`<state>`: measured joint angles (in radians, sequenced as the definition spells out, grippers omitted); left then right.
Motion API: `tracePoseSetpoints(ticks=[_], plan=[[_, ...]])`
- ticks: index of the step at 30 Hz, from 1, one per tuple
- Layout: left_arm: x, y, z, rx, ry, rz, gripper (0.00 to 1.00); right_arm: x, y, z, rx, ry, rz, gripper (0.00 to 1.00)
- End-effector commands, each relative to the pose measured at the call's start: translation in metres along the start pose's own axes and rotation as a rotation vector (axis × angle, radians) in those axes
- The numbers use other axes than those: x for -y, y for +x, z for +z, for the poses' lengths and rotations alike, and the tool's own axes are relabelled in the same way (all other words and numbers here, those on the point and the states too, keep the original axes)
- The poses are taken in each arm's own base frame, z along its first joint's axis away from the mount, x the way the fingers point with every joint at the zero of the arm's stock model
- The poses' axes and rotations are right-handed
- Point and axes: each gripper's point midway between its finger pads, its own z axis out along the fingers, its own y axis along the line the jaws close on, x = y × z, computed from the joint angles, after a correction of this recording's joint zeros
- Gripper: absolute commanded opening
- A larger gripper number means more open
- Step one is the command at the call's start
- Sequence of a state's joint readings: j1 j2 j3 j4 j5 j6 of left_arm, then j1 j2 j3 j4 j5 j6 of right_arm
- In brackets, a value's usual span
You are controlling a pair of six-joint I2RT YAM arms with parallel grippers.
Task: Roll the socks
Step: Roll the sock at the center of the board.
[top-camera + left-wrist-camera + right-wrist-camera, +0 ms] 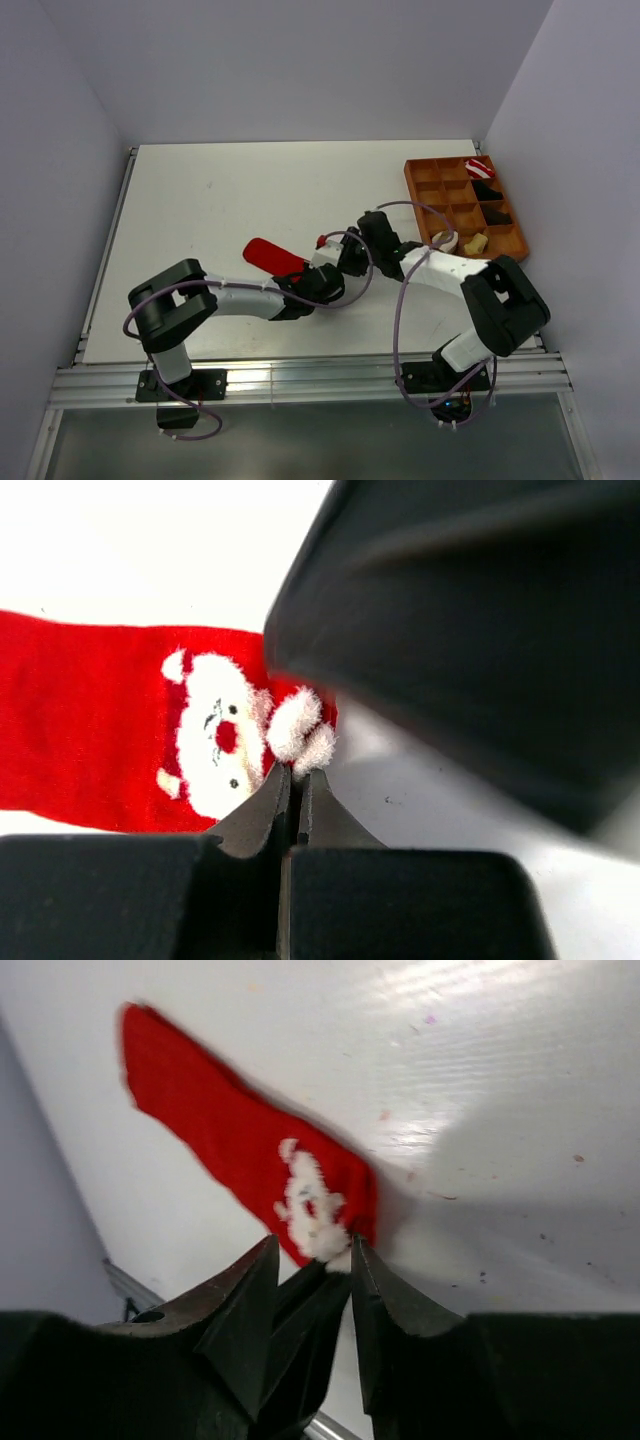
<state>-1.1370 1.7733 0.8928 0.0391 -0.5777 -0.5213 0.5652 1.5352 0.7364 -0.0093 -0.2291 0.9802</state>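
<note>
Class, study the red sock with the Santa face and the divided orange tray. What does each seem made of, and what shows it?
The red sock: soft knitted fabric, matte, lying limp and flat; its Santa face has fuzzy white tufts, likely plush yarn. The divided orange tray: rigid thin straight walls, even colour, probably plastic, though too small to be sure.

Hidden under left arm (243, 298): end of red sock (272, 256); tray (411, 183) items too small.
</note>
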Motion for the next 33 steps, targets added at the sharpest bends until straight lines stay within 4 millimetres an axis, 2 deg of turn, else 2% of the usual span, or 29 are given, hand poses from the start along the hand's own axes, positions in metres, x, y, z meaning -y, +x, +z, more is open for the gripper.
tracePoseSetpoints(ticks=[1,2,3,4,5,6,10,13,14,15,17,21,29,33], plan=[[0.009,0.003,-0.008,-0.073,0.137,-0.152,0.0,-0.042,-0.033,-0.026,0.161,-0.193,-0.029,0.43],[0.016,0.006,-0.011,-0.099,0.191,-0.179,0.0,-0.041,-0.037,-0.03,0.185,-0.203,-0.025,0.44],[0.009,0.006,-0.009,-0.113,0.2,-0.234,0.0,-0.042,-0.04,-0.038,0.216,-0.234,-0.028,0.46],[0.01,0.002,-0.009,-0.111,0.233,-0.273,0.0,-0.041,-0.043,-0.042,0.243,-0.244,-0.024,0.48],[0.01,0.001,-0.01,-0.121,0.254,-0.318,0.0,-0.034,-0.042,-0.044,0.256,-0.242,-0.022,0.5],[0.005,0.002,-0.01,-0.142,0.282,-0.358,0.0,-0.04,-0.046,-0.053,0.284,-0.275,-0.035,0.53],[0.001,-0.012,-0.014,-0.134,0.379,-0.503,0.0,-0.033,-0.042,-0.057,0.299,-0.289,-0.065,0.54],[-0.001,-0.019,-0.021,-0.151,0.459,-0.606,0.0,-0.028,-0.032,-0.053,0.274,-0.314,-0.075,0.54],[-0.001,-0.024,-0.023,-0.141,0.488,-0.654,0.0,-0.023,-0.023,-0.049,0.242,-0.323,-0.079,0.54],[-0.008,-0.027,-0.021,-0.138,0.494,-0.692,0.0,-0.025,-0.022,-0.046,0.24,-0.346,-0.076,0.54],[-0.008,-0.031,-0.026,-0.154,0.549,-0.763,0.0,-0.02,-0.015,-0.04,0.217,-0.351,-0.073,0.54],[-0.02,-0.039,-0.026,-0.144,0.609,-0.863,0.0,-0.02,-0.004,-0.027,0.183,-0.375,-0.087,0.52],[-0.026,-0.041,-0.024,-0.165,0.633,-0.94,0.0,-0.015,0.014,0.001,0.106,-0.369,-0.07,0.5],[-0.03,-0.041,-0.021,-0.167,0.634,-0.97,0.0,-0.015,0.019,0.009,0.089,-0.392,-0.044,0.48]])
